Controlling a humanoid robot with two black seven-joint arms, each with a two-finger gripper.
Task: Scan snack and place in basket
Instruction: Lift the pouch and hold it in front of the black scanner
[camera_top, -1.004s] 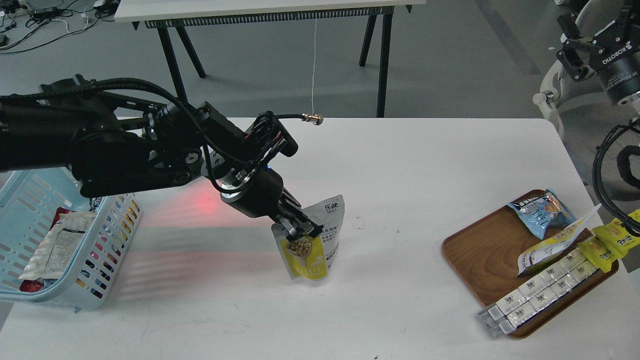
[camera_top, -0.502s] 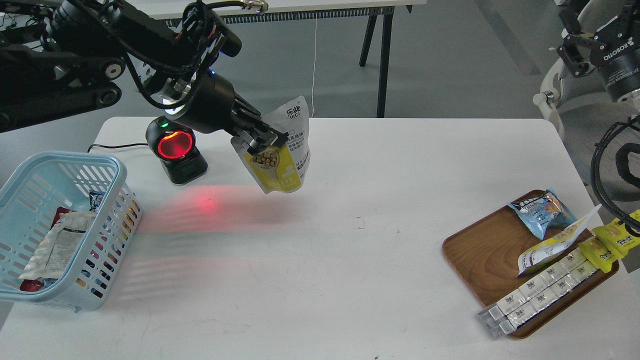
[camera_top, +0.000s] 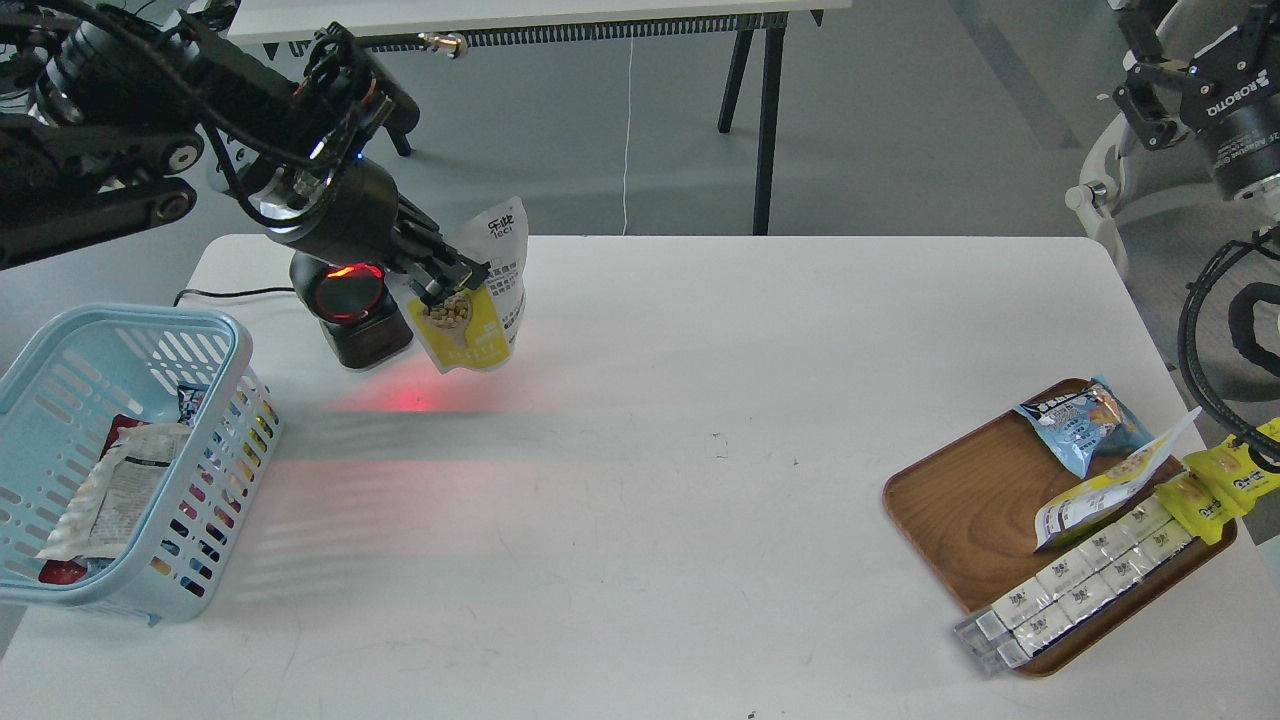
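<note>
My left gripper (camera_top: 448, 285) is shut on the snack (camera_top: 482, 300), a small pouch with a yellow lower part showing round beans and a silvery-white top. It holds the snack in the air just right of a black scanner (camera_top: 350, 305) with a glowing red window at the table's back left. The light blue basket (camera_top: 215, 335) stands at the left edge with several packets inside. My right gripper (camera_top: 1160, 75) is at the top right, off the table; its fingers look spread and empty.
A brown wooden tray (camera_top: 960, 510) at the front right holds a blue snack bag (camera_top: 1085, 420), a long yellow-and-white pouch (camera_top: 1110, 490) and a row of white packets (camera_top: 1080, 585). Red scanner light falls on the white table (camera_top: 700, 560).
My left arm lifted the snack from the table's middle and carried it up and left, now close beside the scanner. The right arm has barely moved.
</note>
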